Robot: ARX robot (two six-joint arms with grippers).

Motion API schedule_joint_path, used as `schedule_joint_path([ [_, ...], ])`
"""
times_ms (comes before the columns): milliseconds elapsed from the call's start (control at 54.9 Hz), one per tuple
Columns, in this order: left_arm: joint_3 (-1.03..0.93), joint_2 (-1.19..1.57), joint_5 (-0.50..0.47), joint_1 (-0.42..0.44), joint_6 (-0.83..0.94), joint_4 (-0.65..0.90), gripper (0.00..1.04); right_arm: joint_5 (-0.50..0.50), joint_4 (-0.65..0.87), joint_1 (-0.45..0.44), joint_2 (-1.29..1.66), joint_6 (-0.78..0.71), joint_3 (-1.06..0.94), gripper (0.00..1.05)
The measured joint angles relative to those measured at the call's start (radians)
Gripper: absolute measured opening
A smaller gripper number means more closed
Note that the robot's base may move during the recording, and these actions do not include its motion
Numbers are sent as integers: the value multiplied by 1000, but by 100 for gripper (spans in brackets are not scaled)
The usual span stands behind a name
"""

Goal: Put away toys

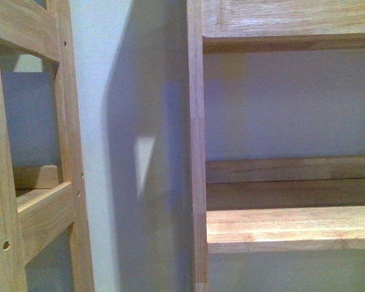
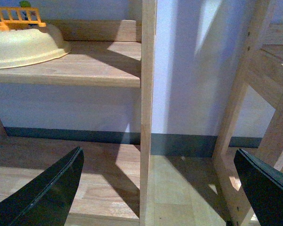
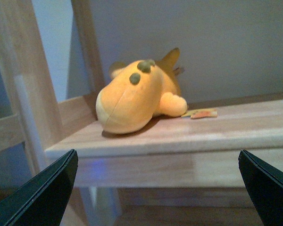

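The plush toy (image 3: 139, 96) lies on its side on a wooden shelf (image 3: 236, 127), close to the front edge and next to the shelf's upright post (image 3: 19, 89). The right end effector (image 3: 158, 181) is spread wide and holds nothing; it sits apart from the toy, facing it from just below shelf height. The left end effector (image 2: 155, 188) is spread wide too, and it points at another shelf unit where a cream bowl (image 2: 23, 44) sits.

What could go wrong? The toy is near the edge, so I think a bump could roll it off onto the floor. An end effector could also knock the hard post or the shelf board if it moves in low.

The toy looks soft and squashy, round and yellow-orange, with dark spots and a small paper tag (image 3: 200, 113). The shelf is smooth, pale wood with straight edges.
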Motion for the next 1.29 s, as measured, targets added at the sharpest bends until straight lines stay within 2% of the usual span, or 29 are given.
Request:
schedule_joint_path([
  [164, 0, 0, 0, 0, 0, 0, 99, -56, -27, -66, -206, 6, -223, 104],
  [291, 0, 0, 0, 0, 0, 0, 99, -15, -100, -65, -340, -37, -365, 103],
  [346, 0, 0, 0, 0, 0, 0, 99, 57, -238, -33, -362, -103, -369, 95],
  [419, 0, 0, 0, 0, 0, 0, 99, 117, -333, 4, -394, -178, -414, 85],
  [492, 0, 0, 0, 0, 0, 0, 99, 151, -333, 37, -428, -221, -489, 74],
  [583, 0, 0, 0, 0, 0, 0, 99, 204, -289, 93, -496, -262, -611, 53],
  [674, 0, 0, 0, 0, 0, 0, 99, 337, -262, 209, -543, -276, -679, 38],
  [765, 0, 0, 0, 0, 0, 0, 99, 352, -231, 254, -589, -288, -763, 17],
  [1293, 0, 0, 0, 0, 0, 0, 99, 358, -163, 258, -710, -292, -954, 18],
])
